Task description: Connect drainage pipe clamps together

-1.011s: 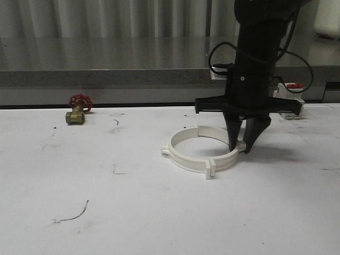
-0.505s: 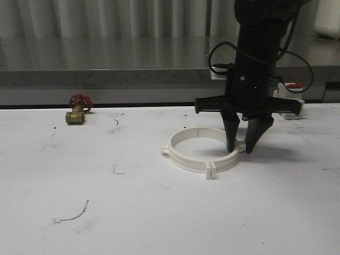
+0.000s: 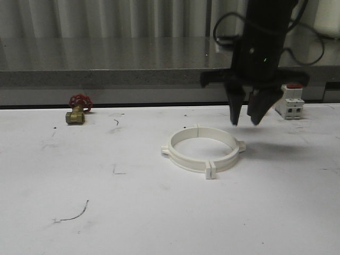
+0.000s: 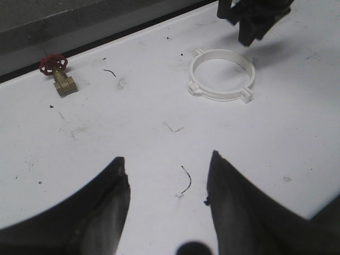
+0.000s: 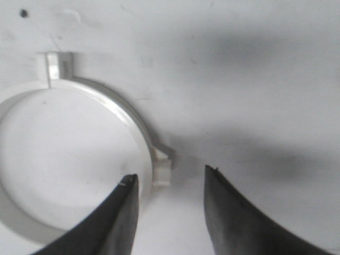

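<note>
The two off-white drainage pipe clamps (image 3: 202,149) lie on the white table, their ends meeting so that they form one closed ring with small tabs sticking out. The same ring of clamps (image 4: 221,74) lies far ahead in the left wrist view, and part of it with a tab (image 5: 127,127) is close in the right wrist view. My right gripper (image 3: 244,123) hangs open above the ring's right side, clear of it, with nothing between its fingers. My left gripper (image 4: 167,167) is open over bare table, well short of the ring.
A brass valve with a red handwheel (image 3: 77,109) sits at the back left of the table. A white-and-red breaker (image 3: 290,101) stands at the back right, just behind the right arm. A grey ledge (image 3: 106,77) runs along the table's far edge.
My right gripper has risen from straddling the ring's right rim to well above it. The ring stays on the table where it lay.
</note>
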`<state>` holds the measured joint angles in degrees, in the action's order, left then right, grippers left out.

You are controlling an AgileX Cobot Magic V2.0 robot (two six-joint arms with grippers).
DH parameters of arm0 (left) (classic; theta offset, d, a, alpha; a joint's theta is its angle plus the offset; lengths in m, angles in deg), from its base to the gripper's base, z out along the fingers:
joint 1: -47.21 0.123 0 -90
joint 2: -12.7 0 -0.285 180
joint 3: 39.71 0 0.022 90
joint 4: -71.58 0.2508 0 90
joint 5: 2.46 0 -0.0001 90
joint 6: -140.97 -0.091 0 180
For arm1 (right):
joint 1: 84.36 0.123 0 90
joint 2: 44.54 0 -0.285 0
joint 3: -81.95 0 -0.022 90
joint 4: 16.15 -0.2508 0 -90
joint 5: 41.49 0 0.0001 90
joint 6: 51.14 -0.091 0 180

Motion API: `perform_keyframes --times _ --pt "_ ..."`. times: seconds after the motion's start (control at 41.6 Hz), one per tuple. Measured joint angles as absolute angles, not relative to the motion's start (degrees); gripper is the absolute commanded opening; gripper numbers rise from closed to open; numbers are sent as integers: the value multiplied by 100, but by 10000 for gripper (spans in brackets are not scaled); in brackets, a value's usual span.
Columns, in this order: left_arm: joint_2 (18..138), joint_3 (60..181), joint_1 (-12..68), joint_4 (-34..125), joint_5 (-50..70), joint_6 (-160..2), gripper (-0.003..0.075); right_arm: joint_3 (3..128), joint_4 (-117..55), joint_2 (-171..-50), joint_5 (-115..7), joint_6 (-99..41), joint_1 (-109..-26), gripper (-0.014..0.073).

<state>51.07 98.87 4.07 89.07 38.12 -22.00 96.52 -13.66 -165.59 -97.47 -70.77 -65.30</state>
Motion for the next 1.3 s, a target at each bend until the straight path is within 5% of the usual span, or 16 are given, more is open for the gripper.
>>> perform_keyframes --times 0.313,0.529,0.866,1.299 --pt "5107 9887 407 8907 3812 -2200 335 7915 -1866 -13629 -9258 -4721 -6707 328" --pt "5107 9887 407 8907 3812 -2200 335 5692 -1865 -11138 -7893 -4874 -6707 328" --pt "5107 9887 407 8907 3812 -2200 335 3794 -1358 -7861 -7923 -6021 -6707 328" --pt "5107 9887 407 8907 3812 -2200 335 3118 -1464 -6772 -8363 -5575 -6707 286"
